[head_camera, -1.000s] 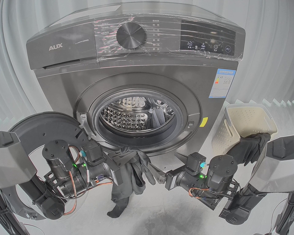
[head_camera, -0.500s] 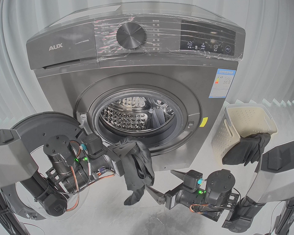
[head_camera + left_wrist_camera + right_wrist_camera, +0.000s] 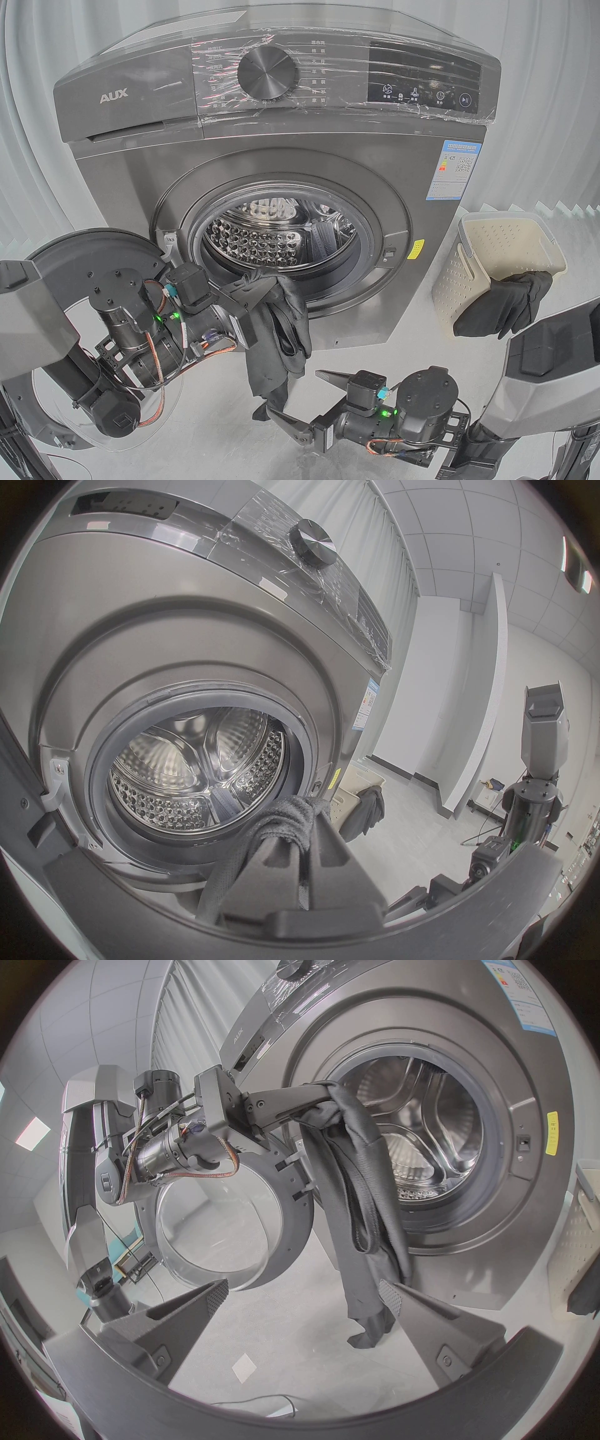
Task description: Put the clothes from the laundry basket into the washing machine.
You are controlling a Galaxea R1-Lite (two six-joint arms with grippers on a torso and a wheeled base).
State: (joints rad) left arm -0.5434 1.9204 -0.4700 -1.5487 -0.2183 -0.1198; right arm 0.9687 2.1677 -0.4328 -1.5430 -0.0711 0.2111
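My left gripper [image 3: 259, 282] is shut on a dark grey garment [image 3: 281, 331] and holds it at the lower rim of the washing machine's open drum [image 3: 275, 240]. The cloth hangs down from the fingers in front of the machine. From the left wrist, the garment [image 3: 275, 824] is bunched over the gripper [image 3: 306, 820] before the drum [image 3: 194, 761]. My right gripper [image 3: 292, 392] stands open below the hanging cloth, apart from it. Another dark garment [image 3: 506, 303] drapes over the edge of the cream laundry basket [image 3: 465, 234] at the right.
The round machine door [image 3: 81, 262] stands swung open at the left, behind my left arm. The basket leans on the floor beside the machine's right side. Bare grey floor [image 3: 281, 1341] lies under the hanging cloth.
My left gripper has kept the garment near the drum opening. The right gripper has dropped lower and drawn back from the cloth, staying open.
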